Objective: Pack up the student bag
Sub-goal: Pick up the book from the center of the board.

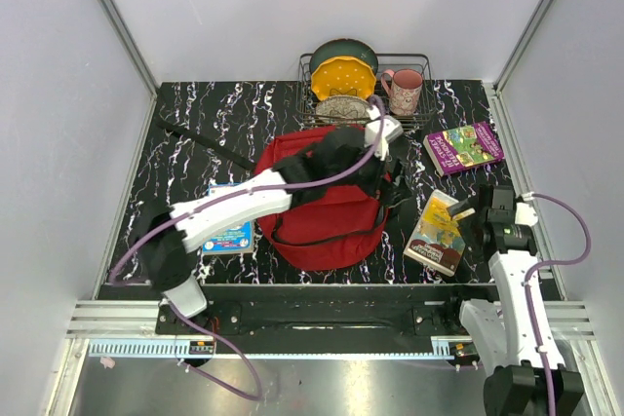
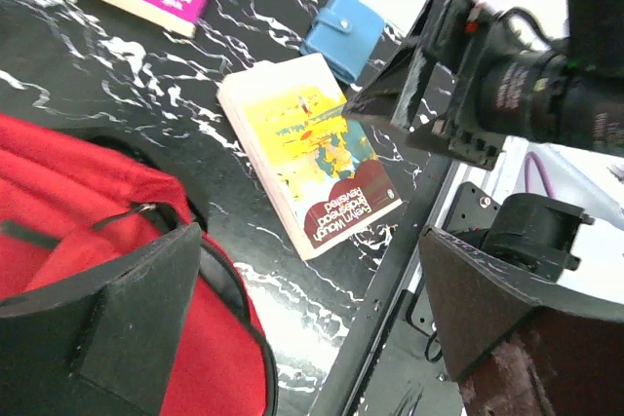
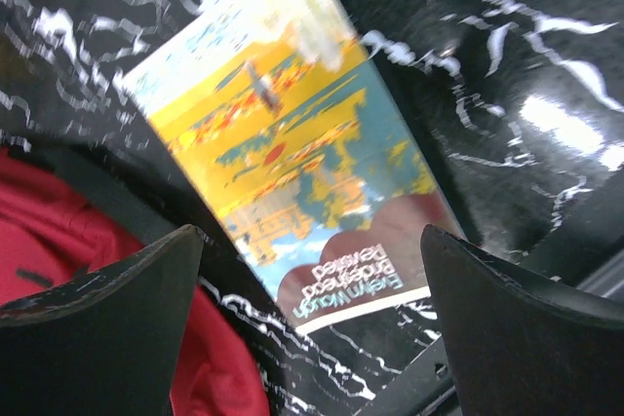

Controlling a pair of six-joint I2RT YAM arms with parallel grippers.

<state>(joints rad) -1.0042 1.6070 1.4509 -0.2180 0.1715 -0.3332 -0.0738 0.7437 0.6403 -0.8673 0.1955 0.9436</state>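
On the black marbled table (image 1: pixel 195 124) the student bag (image 1: pixel 327 226) is laid centrally, its contents hidden. A purple book (image 1: pixel 463 146), a yellow paperback (image 1: pixel 437 231) and a blue wallet (image 2: pixel 343 31) are seen outside it, so packing is judged unfinished. The left gripper (image 2: pixel 302 328), over the bag's right edge, and the right gripper (image 3: pixel 312 319), above the paperback, are spread wide, empty.

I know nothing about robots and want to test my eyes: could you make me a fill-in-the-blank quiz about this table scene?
1. The student bag is ___ in colour.
2. The right gripper hangs over a paperback with a mostly ___ cover.
3. The mug beside the yellow plate is ___.
4. The left gripper has its jaws ___.
Missing words: red, yellow, pink, open.
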